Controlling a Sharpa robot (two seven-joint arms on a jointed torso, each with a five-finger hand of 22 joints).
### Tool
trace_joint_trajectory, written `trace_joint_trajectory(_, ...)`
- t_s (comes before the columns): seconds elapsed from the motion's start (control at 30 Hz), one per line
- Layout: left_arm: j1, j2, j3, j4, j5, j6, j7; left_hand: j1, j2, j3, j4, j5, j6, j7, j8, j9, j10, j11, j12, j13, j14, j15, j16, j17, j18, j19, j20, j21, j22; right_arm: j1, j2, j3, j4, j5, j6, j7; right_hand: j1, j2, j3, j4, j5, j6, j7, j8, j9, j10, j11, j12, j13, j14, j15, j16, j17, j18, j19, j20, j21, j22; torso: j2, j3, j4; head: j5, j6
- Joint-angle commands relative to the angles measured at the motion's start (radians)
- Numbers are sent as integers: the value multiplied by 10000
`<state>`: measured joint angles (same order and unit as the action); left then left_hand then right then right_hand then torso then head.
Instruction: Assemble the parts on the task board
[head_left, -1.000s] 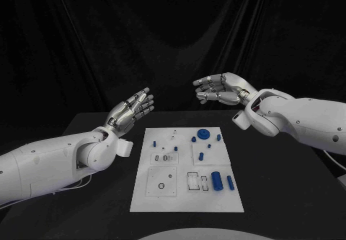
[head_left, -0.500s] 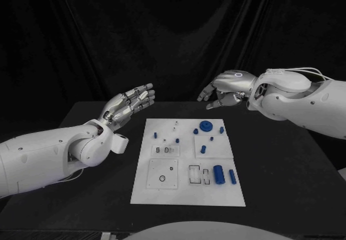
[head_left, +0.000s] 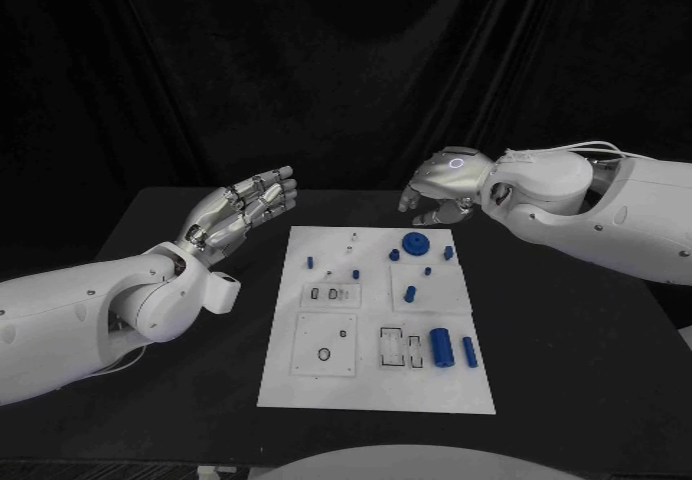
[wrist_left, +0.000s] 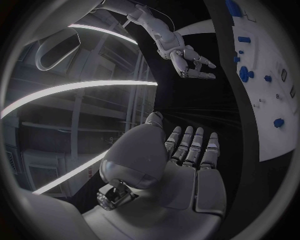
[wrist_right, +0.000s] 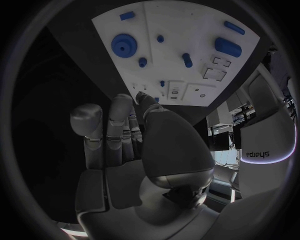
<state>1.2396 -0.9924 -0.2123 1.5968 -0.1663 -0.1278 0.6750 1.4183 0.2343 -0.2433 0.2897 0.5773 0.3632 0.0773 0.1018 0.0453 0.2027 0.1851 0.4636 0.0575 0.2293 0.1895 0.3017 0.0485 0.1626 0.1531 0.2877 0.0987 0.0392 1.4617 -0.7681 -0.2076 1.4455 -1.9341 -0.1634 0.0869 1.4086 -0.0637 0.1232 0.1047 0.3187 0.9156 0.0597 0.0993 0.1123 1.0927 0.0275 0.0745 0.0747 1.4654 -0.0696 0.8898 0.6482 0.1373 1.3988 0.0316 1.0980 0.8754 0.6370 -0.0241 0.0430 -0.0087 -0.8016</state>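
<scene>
The white task board (head_left: 372, 385) lies in the middle of the black table. On it are a blue toothed disc (head_left: 415, 241), a thick blue cylinder (head_left: 440, 347), a slim blue pin (head_left: 467, 349) and several small blue pieces. My left hand (head_left: 238, 212) hovers flat and open, left of the board's far corner, holding nothing. My right hand (head_left: 444, 185) hangs over the board's far edge near the disc, back up, fingers loosely bent downward and empty. The left wrist view shows the left hand (wrist_left: 187, 165), the right hand (wrist_left: 190, 62) and the board (wrist_left: 265, 125). The right wrist view shows the right hand (wrist_right: 134, 145) above the board (wrist_right: 187, 30), disc (wrist_right: 124, 45) and cylinder (wrist_right: 227, 46).
Several recessed slots sit in the board's near half, among them an oval hole (head_left: 325, 354) and rectangular pockets (head_left: 389, 345). Black table surface (head_left: 577, 350) runs on both sides of the board. A dark curtain stands behind the table.
My right hand has turned palm down and come lower, toward the board's far edge. The left hand has kept its flat pose, shifting only slightly.
</scene>
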Motion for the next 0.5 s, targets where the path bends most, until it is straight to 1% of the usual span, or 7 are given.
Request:
trace_joint_trajectory(0.03, 29, 6, 9, -6, -146, 275, 982, 103, -1, 77, -1, 73, 95, 27, 37, 20, -62, -20, -61, -11, -30, 47, 56, 5, 49, 59, 1, 66, 1, -130, -20, 4, -18, -551, -180, -446, -182, -326, 578, 98, 61, -33, 64, -77, 175, -97, -14, 63, 87, 152, -53, 713, 737, -253, -118, 19, 558, 718, 274, -50, 119, -140, 81)
trace_joint_trajectory(0.07, 30, 0, 9, -7, -146, 289, 980, 103, -1, 77, -1, 73, 95, 27, 37, 20, -62, -20, -61, -11, -30, 47, 56, 5, 49, 59, 1, 66, 1, -156, -19, 4, -34, -555, -206, -436, -249, -390, 725, 124, 141, 26, 93, -54, 241, -151, 0, 88, 111, 151, -63, 849, 858, -257, -154, 19, 651, 834, 307, -52, 130, -156, 87)
trace_joint_trajectory(0.2, 31, -51, 9, 21, -146, 342, 966, 153, -5, 104, -3, 131, 118, 48, 37, 21, -82, -28, -75, -12, -40, 53, 55, 4, 43, 55, 1, 64, -2, -249, -5, 4, -101, -565, -262, -404, -318, -463, 845, 142, 120, 102, 77, -15, 325, -136, 14, 158, 158, 143, -41, 981, 987, -260, -185, 16, 744, 955, 427, -60, 160, -197, 108)
trace_joint_trajectory(0.27, 32, -79, 8, 41, -146, 365, 959, 172, -3, 115, -5, 152, 130, 56, 38, 22, -85, -31, -70, -12, -41, 55, 59, 4, 40, 54, 1, 64, -3, -297, 1, 4, -128, -568, -268, -377, -386, -539, 933, 152, 98, -19, 104, -79, 364, -211, 30, 190, 194, 119, -33, 1039, 1026, -261, -226, 25, 802, 1030, 483, -64, 173, -215, 122)
trace_joint_trajectory(0.37, 32, -98, 8, 51, -146, 396, 946, 189, -3, 126, -6, 174, 145, 66, 40, 24, -92, -36, -76, -12, -42, 56, 62, 4, 38, 52, 1, 64, -4, -379, 11, 4, -165, -570, -273, -322, -455, -616, 1071, 140, 124, -222, 109, -180, 418, -324, 46, 263, 262, 91, -22, 1253, 1269, -275, -278, 45, 917, 1197, 637, -71, 192, -251, 246)
trace_joint_trajectory(0.43, 32, -99, 8, 44, -146, 409, 940, 207, -5, 136, -7, 194, 148, 71, 39, 23, -93, -37, -71, -12, -42, 57, 67, 5, 37, 54, 1, 65, -5, -436, 34, 4, -200, -571, -294, -283, -514, -659, 1146, 135, 116, -395, 100, -259, 438, -376, 60, 336, 319, 66, -11, 1360, 1372, -280, -310, 52, 990, 1302, 697, -68, 196, -264, 291)
trace_joint_trajectory(0.5, 32, -96, 8, 35, -146, 419, 938, 240, -10, 154, -11, 233, 161, 76, 38, 24, -99, -38, -70, -11, -48, 60, 67, 4, 34, 53, 1, 65, -6, -483, 68, 4, -245, -571, -320, -244, -545, -668, 1182, 134, 117, -438, 92, -272, 455, -382, 73, 383, 352, 72, -3, 1486, 1523, -295, -303, 60, 1065, 1411, 763, -72, 194, -265, 355)
